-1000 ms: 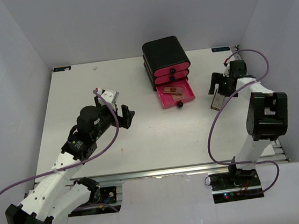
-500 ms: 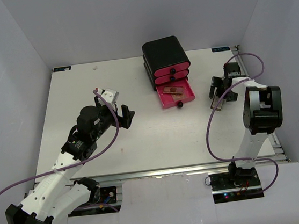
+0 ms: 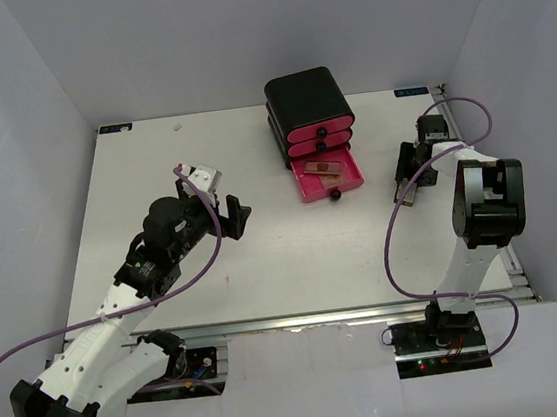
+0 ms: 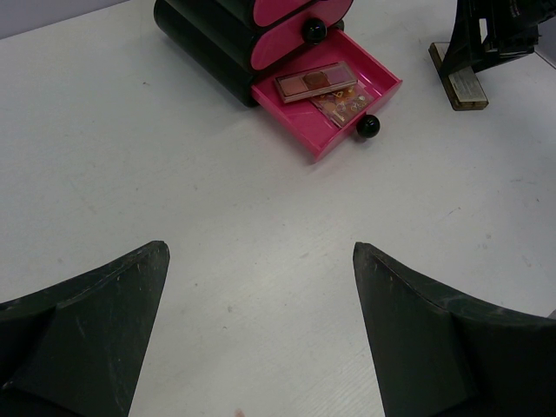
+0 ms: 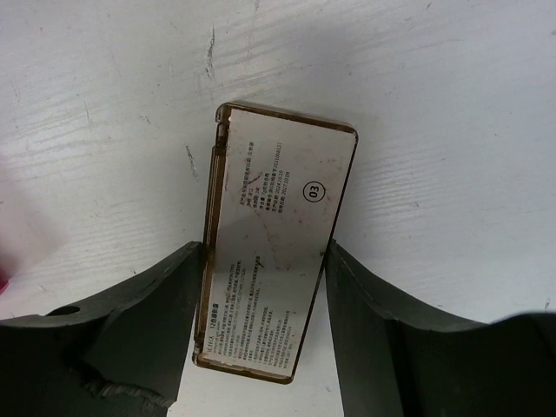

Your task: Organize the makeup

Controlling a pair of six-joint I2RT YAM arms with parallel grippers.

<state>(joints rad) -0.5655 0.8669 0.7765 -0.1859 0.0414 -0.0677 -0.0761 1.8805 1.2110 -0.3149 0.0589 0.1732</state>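
Observation:
My right gripper (image 5: 265, 252) is shut on a flat tan compact (image 5: 278, 200), white label side up, one finger on each long edge. In the top view the compact (image 3: 403, 190) lies flat on the table between the right gripper's fingers, just right of the open drawer. The left wrist view shows the same compact (image 4: 458, 80) under the right gripper (image 4: 495, 35). Two flat compacts (image 4: 316, 82) lie in the open pink drawer (image 3: 308, 185). My left gripper (image 4: 261, 252) is open and empty above bare table, left of the drawer (image 3: 234, 214). Lipsticks and bottle are out of view.
A black box with three pink drawers (image 3: 310, 109) stands at the back middle of the white table (image 3: 264, 260), its bottom drawer pulled out. White walls close in the table on three sides.

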